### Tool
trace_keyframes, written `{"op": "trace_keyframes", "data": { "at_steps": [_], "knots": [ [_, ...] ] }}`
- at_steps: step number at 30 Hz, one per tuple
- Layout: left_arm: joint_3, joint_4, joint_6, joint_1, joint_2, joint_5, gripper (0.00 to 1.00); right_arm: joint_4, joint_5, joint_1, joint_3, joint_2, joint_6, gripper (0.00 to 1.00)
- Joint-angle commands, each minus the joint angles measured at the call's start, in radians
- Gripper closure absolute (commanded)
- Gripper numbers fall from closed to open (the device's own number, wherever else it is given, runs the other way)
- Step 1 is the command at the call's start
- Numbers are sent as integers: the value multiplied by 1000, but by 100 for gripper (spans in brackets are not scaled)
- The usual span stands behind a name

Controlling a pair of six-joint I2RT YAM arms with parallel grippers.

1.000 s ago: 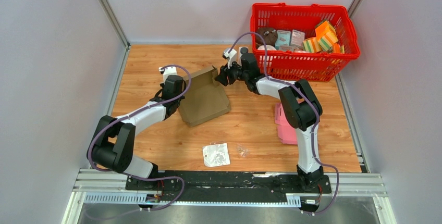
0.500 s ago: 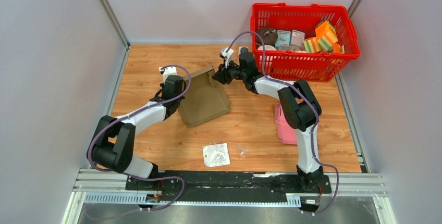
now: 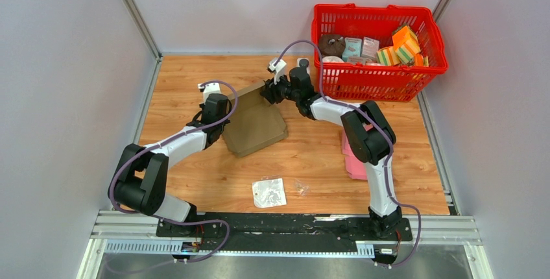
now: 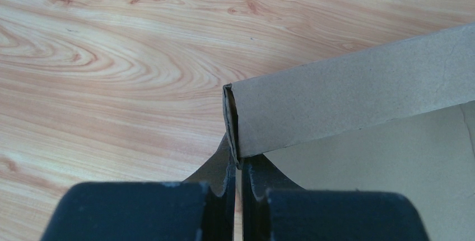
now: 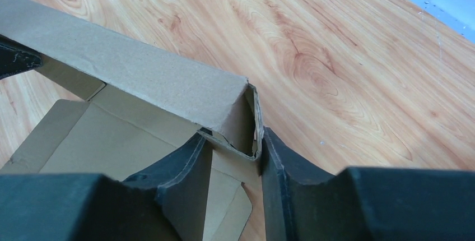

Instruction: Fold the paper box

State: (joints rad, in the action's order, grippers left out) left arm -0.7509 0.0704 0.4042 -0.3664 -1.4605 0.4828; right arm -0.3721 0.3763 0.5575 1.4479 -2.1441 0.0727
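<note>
The brown paper box [image 3: 256, 126] lies open on the wooden table, its far wall folded up. My left gripper [image 3: 224, 122] is shut on the left end of that wall; in the left wrist view the jaws [image 4: 240, 165] pinch the doubled cardboard edge [image 4: 232, 117]. My right gripper [image 3: 266, 95] is at the wall's right end. In the right wrist view its fingers [image 5: 232, 140] straddle the hollow folded corner [image 5: 246, 117] and touch it on both sides. The box floor [image 5: 112, 140] shows below.
A red basket [image 3: 379, 74] full of small packages stands at the back right, close behind the right arm. A pink flat item [image 3: 353, 156] lies by the right arm. A clear plastic bag [image 3: 269, 193] and a plastic scrap [image 3: 301, 188] lie near the front.
My right gripper has moved left onto the right end of the box's folded wall. The left arm and its grip have stayed still.
</note>
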Motion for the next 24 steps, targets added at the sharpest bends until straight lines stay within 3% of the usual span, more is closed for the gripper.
{"op": "trace_keyframes", "data": {
  "at_steps": [1, 5, 12, 24],
  "knots": [
    [-18, -50, -13, -5, 6, -26, 100, -42, 48, -2, 25, -7, 12, 55],
    [-16, -50, -13, -5, 6, -21, 100, -25, 121, -22, -52, 58, 0, 46],
    [-15, -49, -10, -5, 2, -30, 100, 50, 205, -67, -115, 119, 28, 41],
    [-22, -60, -27, -5, 5, -20, 100, 119, 271, -85, 32, 13, 73, 53]
  ]
}}
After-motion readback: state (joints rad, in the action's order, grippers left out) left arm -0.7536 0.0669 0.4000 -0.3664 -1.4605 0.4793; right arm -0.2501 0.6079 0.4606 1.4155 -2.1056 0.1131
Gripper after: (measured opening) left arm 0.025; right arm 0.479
